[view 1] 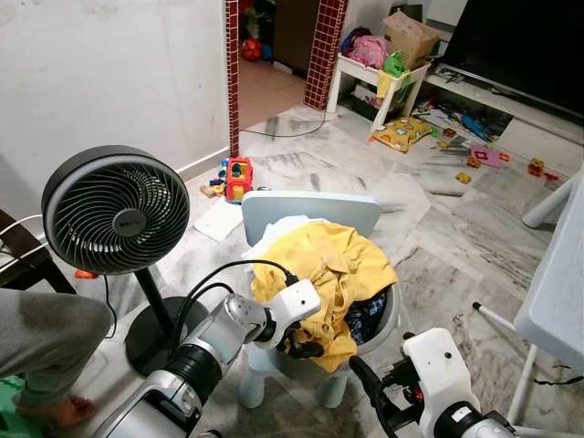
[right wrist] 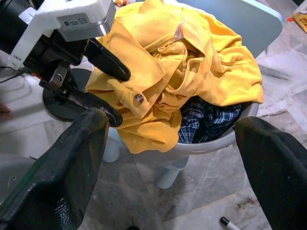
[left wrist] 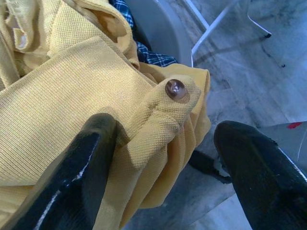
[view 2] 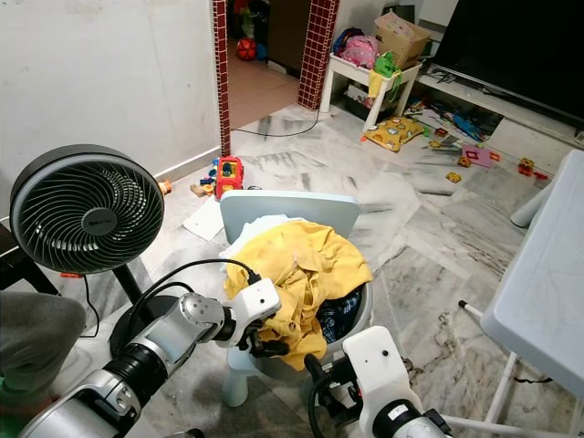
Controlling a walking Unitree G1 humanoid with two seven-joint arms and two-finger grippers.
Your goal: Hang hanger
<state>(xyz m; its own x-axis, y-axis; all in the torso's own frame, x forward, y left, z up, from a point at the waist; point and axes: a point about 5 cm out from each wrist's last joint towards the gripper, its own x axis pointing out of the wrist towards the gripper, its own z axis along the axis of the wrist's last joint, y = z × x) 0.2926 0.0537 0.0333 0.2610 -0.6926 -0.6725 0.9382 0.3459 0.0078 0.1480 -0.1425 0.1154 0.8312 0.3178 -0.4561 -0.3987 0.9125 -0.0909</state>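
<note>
While the left gripper (right wrist: 103,91) spreads its fingers wide around a buttoned fold of the yellow shirt (view 1: 328,274) heaped on the chair (view 1: 310,212), the right gripper (view 1: 370,388) hovers open nearby.

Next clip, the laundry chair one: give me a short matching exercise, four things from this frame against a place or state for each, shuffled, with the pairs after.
Things:
1. yellow shirt
2. checked garment
3. left gripper
4. black fan

Places or states:
A. open around the shirt's front edge near its brown button
B. standing on the floor on the robot's left of the chair
C. heaped on top of the pile on the small chair
D. tucked under the yellow fabric, partly showing

Pairs: 1-C, 2-D, 3-A, 4-B
</note>
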